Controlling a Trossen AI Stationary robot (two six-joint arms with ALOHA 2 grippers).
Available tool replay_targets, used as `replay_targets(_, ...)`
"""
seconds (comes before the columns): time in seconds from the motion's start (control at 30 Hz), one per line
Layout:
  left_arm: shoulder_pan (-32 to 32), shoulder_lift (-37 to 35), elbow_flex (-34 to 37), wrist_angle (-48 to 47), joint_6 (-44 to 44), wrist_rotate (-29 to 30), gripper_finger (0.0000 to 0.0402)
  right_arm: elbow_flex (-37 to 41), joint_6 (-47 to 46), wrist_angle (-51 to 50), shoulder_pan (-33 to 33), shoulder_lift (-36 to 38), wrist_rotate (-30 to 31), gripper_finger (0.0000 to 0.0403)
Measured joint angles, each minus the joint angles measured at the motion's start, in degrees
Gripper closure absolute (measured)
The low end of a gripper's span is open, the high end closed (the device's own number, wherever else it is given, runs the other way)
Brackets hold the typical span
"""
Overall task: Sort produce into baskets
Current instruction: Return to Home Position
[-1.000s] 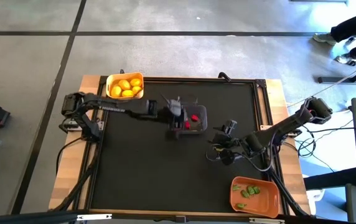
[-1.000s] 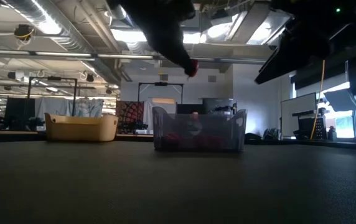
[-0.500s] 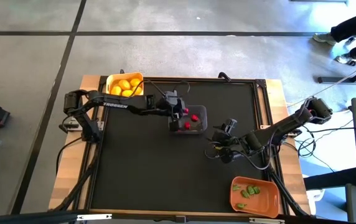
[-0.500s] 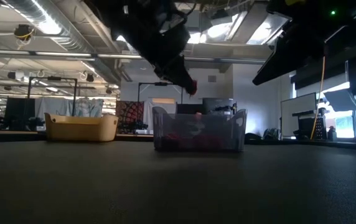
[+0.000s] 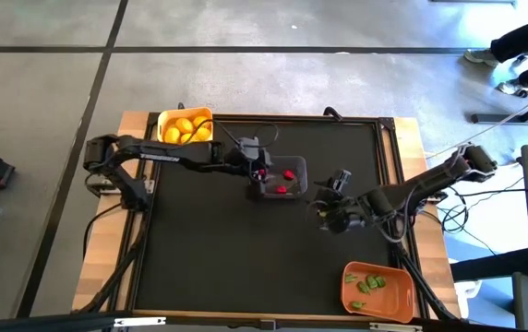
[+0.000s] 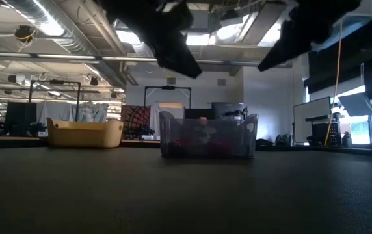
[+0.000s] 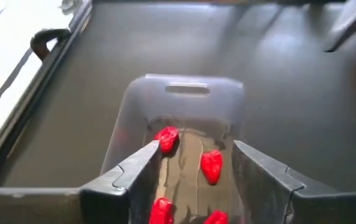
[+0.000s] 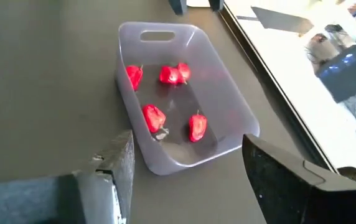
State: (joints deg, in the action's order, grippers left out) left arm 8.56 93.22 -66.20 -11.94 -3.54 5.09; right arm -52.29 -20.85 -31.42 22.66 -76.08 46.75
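From above, you had no loose produce showing on the black mat [image 5: 218, 249]. The lemons [image 5: 183, 129] sat in the yellow basket [image 5: 164, 118] at the far left corner. The green pieces [image 5: 370, 283] lay in the orange basket [image 5: 347, 277] at the near right corner. The red pieces [image 5: 287, 175] were in the clear basket [image 5: 303, 177] mid-table, toward the far side. Your left gripper [image 5: 257, 168] hung over that basket's left edge, and your right gripper [image 5: 329, 205] hovered just to its right, apart from it.

At table height, the yellow basket stood on the left and the clear one at centre, with both arms dark shapes overhead and nothing of theirs on the mat.

Through the left wrist, your fingers [image 7: 131, 171] were spread wide and empty, the red pieces lying in the clear basket beyond them.

Through the right wrist, same story: fingers [image 8: 119, 158] wide, nothing held, the clear basket ahead with several red pieces inside.

By my reading the sorting itself looked done. All that was left was taking both arms back home.
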Motion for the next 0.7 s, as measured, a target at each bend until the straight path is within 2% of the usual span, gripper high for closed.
replay_targets(0.17,0.0,-4.8,0.1,-3.1,0.2,0.1,0.0246,-0.6,5.3,-0.3,-4.5,4.5,-6.9,0.0166)
replay_targets(0.33,0.0,-9.6,4.6,-3.6,-0.7,-0.2,0.0299,-0.5,9.5,-1.0,-11.8,8.2,-22.0,0.0185)
replay_targets(0.53,0.1,-16.9,15.6,6.0,-2.1,-5.9,0.0352,-0.5,16.4,-1.7,-18.0,10.7,-33.5,0.0281)
replay_targets(0.7,0.0,-23.6,23.5,14.4,-1.2,-6.4,0.0377,-0.5,19.4,-1.8,-21.9,12.5,-40.7,0.0372)
